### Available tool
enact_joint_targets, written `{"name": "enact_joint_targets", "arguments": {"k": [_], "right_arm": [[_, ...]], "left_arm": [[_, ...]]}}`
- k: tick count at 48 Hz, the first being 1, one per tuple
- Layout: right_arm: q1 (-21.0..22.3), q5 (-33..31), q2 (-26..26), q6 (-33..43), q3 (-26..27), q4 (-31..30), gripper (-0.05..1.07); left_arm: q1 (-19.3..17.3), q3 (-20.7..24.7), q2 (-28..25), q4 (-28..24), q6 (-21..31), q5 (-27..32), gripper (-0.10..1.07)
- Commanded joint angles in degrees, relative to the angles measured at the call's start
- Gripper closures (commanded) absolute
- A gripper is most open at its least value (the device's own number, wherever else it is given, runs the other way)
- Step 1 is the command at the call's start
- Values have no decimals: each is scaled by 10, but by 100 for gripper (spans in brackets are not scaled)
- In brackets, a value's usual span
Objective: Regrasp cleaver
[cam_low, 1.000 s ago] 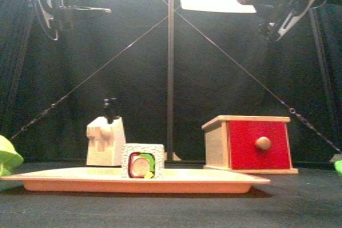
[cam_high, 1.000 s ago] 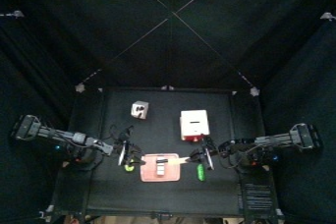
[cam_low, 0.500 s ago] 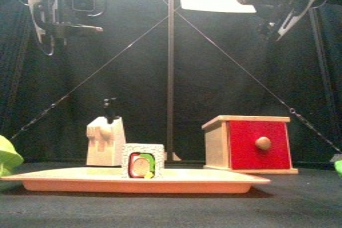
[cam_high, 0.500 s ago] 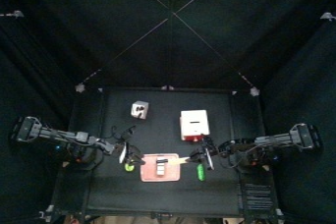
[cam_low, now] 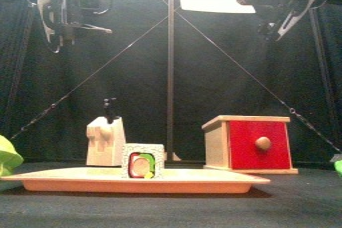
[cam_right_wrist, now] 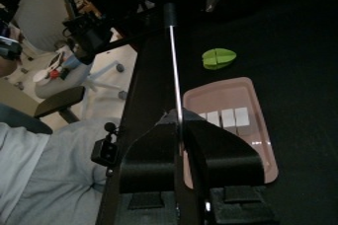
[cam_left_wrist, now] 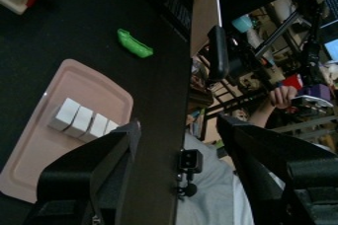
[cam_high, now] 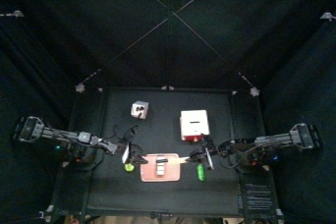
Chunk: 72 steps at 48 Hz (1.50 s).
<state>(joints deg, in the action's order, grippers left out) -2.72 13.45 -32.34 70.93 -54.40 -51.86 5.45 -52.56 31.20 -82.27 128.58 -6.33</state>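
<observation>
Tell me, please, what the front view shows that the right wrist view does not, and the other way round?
Only the front view shows the red box with a wooden frame and the white block standing behind the tray. Only the right wrist view shows an office chair beside the table. Both show the cleaver held in the right gripper, whose jaws are shut on it, plus a green piece lying on the table beyond the tray. Both share the pink tray and the sushi pieces on it.

Pink tray (cam_low: pixel 80 181) holding sushi (cam_low: pixel 143 161); red-fronted wooden box (cam_low: pixel 249 143) beside.
</observation>
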Motion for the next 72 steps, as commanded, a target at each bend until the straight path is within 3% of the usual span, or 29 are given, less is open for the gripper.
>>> {"name": "enact_joint_targets", "arguments": {"k": [1,6,13,24,37,42,51,63,68,72], "right_arm": [[1,5,-8,-1,5,2,84],[1,4,-8,-1,4,2,84],[1,5,-8,-1,4,2,84],[1,5,-8,1,1,2,84],[1,5,-8,2,0,2,84],[1,5,-8,1,1,2,84],[1,4,-9,0,1,2,84],[1,5,-9,1,2,2,84],[1,5,-9,1,3,2,84],[1,5,-9,0,3,2,84]], "left_arm": [[5,25,-1,-13,-1,6,2],[8,34,-2,-32,-4,13,2],[13,56,0,-155,-4,33,2],[12,91,0,-257,-4,76,2],[13,69,-6,-245,-2,54,2],[14,53,1,-205,0,60,2],[25,25,19,-134,-2,127,2],[127,8,70,-127,5,287,2],[196,1,88,-136,5,330,2],[230,2,99,-148,4,338,2]]}}
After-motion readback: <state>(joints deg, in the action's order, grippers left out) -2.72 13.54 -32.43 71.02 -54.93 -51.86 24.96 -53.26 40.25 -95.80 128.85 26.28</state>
